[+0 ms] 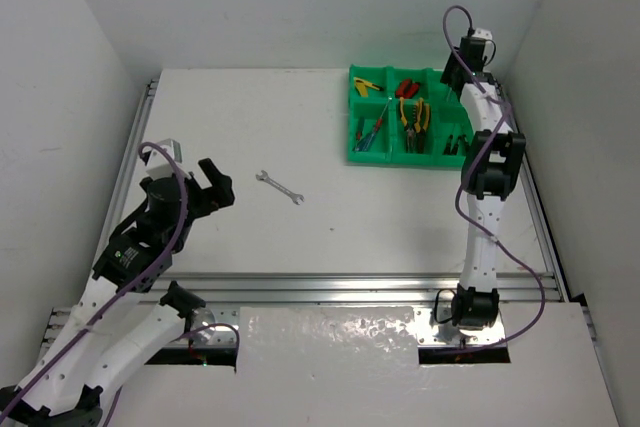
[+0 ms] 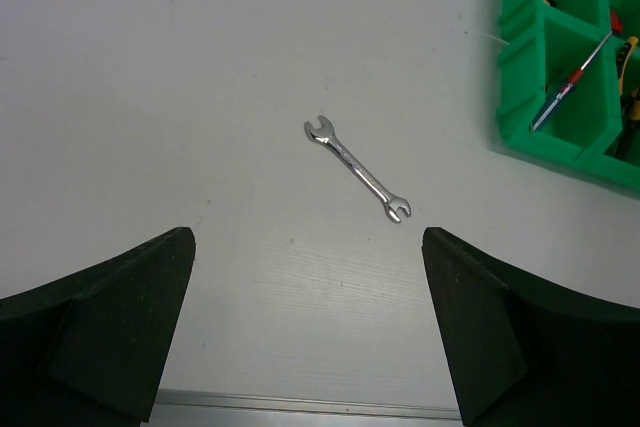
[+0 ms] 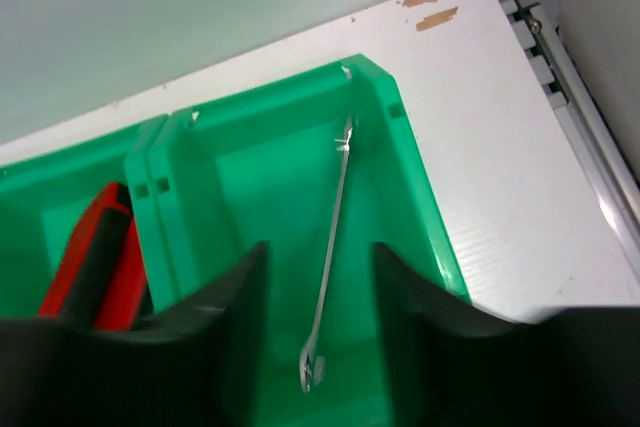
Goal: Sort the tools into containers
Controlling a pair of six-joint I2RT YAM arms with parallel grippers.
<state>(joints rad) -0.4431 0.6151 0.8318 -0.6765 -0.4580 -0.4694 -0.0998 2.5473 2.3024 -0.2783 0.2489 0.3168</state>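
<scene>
Over tray [image 3: 435,237] corner cell: right pincer [image 3: 320,252] parted, wrench [image 3: 340,197] lying free between | left pincer [image 2: 307,237] wide, empty

no text, label, brand or number can be read in any view. the wrench [image 2: 357,168] lying on the table [image 2: 200,67] is too small to show any stamp, and the walls of the green tray [image 1: 385,159] show no legible lettering.
</scene>
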